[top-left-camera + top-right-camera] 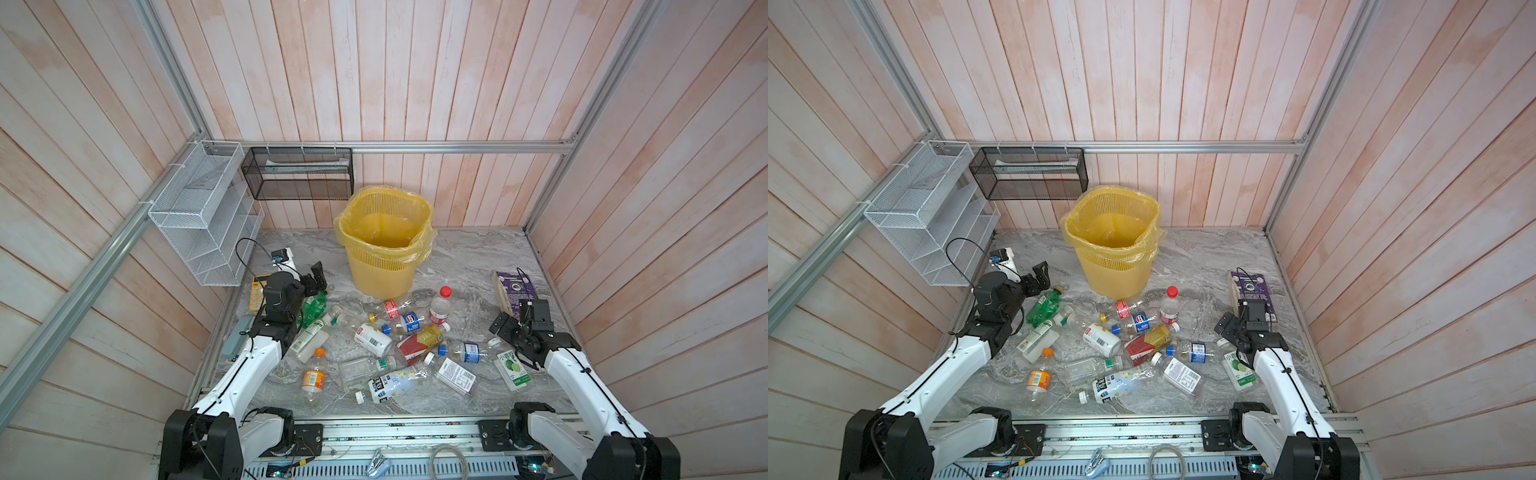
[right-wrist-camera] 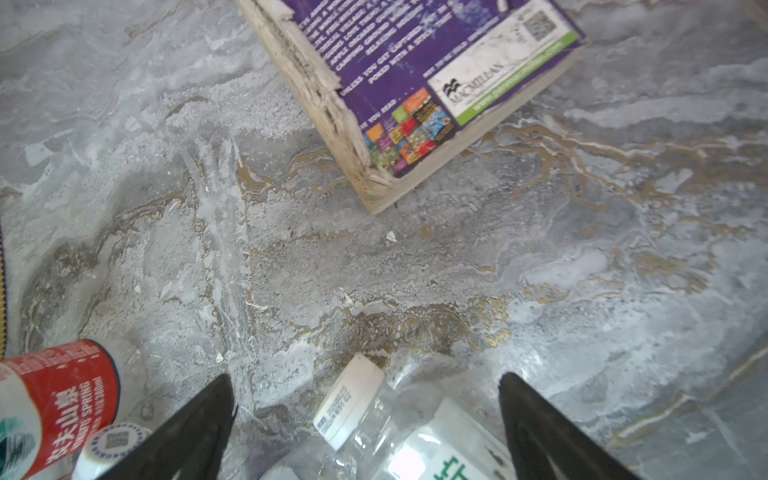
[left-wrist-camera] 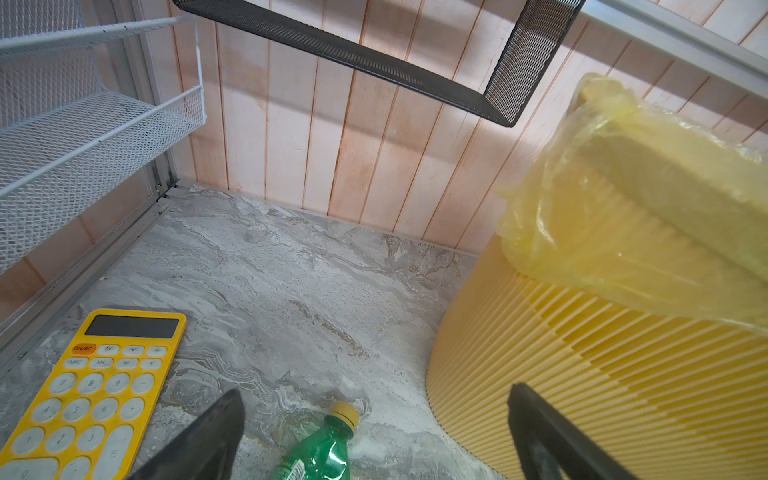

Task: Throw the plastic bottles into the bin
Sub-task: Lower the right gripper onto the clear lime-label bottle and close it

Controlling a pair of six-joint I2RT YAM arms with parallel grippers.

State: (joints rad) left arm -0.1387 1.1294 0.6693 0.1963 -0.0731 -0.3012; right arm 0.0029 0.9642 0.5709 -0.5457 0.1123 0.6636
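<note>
Both hands are spread wide and empty. The left hand (image 1: 315, 277) hangs over the crumpled green bottle (image 3: 320, 453), just beside the bin (image 1: 380, 274). The right hand (image 2: 365, 377) straddles the white cap of a clear bottle (image 1: 513, 370) with a lime label. The bottles lie scattered on the table (image 2: 415, 270) in front of the bin, and none shows inside it.

The likely trouble is that thin, slick, round plastic may squirt out or roll when squeezed. In so packed a pile, one pick could shove neighbours or topple the upright red-capped bottle (image 1: 441, 307). The bin is light ribbed lattice, tapered, so a sideways knock from the left hand might push or tip it. Its loose, filmy bag (image 3: 582, 199) overhangs the rim and could snag. The frayed purple book (image 2: 415, 62) and the hard yellow calculator (image 3: 95, 395) sit close by as wrong targets.
</note>
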